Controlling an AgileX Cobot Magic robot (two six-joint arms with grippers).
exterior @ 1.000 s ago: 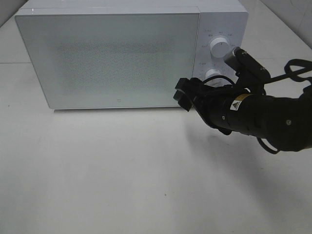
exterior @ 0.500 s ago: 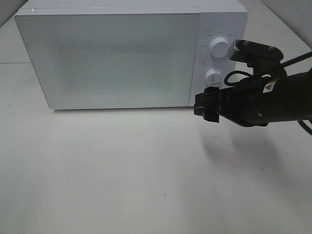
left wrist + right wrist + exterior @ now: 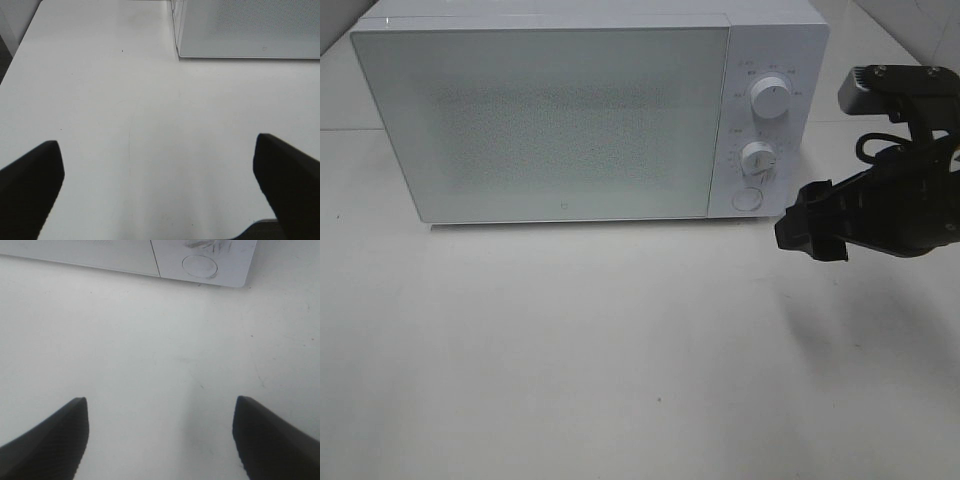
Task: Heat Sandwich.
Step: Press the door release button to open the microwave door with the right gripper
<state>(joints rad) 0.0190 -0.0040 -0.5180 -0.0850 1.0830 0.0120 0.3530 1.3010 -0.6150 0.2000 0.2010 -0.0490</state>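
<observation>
- High view: the white microwave [image 3: 540,120] is sitting at the desk's [image 3: 570,390] back edge with its frosted door [image 3: 535,125] shut. The sandwich is not showing, and I cannot tell what the oven is holding. The right gripper [image 3: 812,236] is hovering by the microwave's right front corner.
- Left wrist view: the left gripper [image 3: 159,190] is hanging released over the desk, grasping nothing.
- Right wrist view: the right gripper [image 3: 160,440] is standing spread and empty, near the round button [image 3: 199,265].
</observation>
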